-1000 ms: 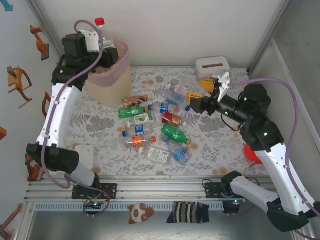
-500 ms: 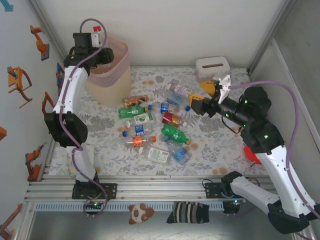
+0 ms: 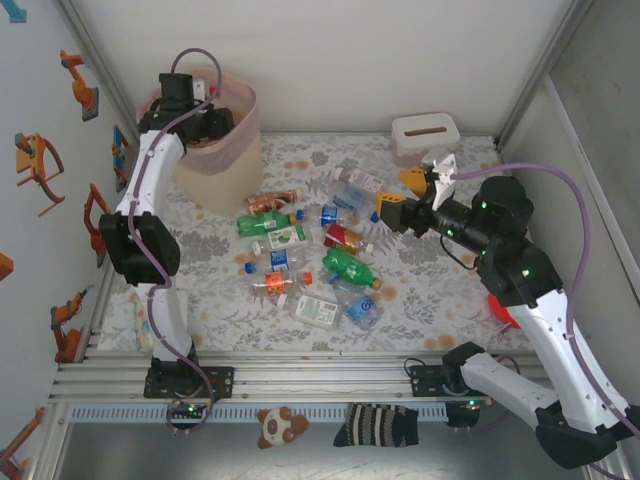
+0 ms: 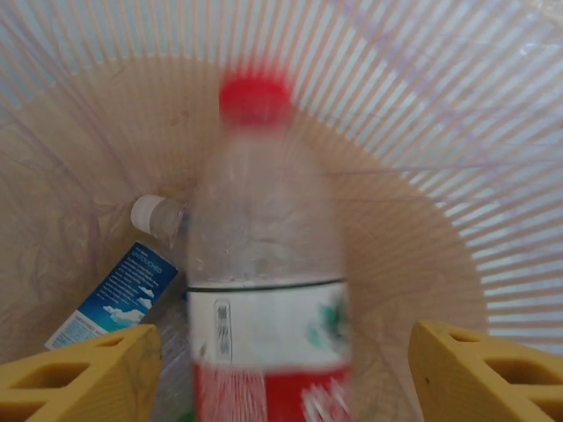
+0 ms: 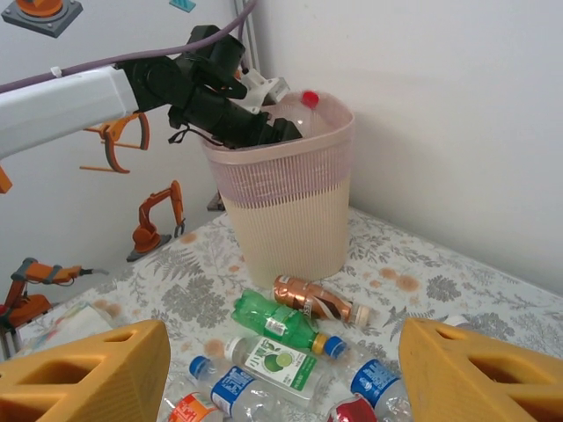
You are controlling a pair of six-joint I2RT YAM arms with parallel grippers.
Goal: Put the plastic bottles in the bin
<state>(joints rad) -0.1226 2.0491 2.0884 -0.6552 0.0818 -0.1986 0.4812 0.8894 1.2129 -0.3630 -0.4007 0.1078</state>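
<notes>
Grey floral tabletop (image 3: 430, 290), strewn bottles (image 3: 350, 267), white walls (image 3: 350, 60)

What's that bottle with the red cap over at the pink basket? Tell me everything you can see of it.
The red-capped bottle is clear plastic with a white and red label on its lower half. It looks blurred, inside the bin, cap pointing away from the left gripper, whose yellow fingertips stand apart from it on both sides.
</notes>
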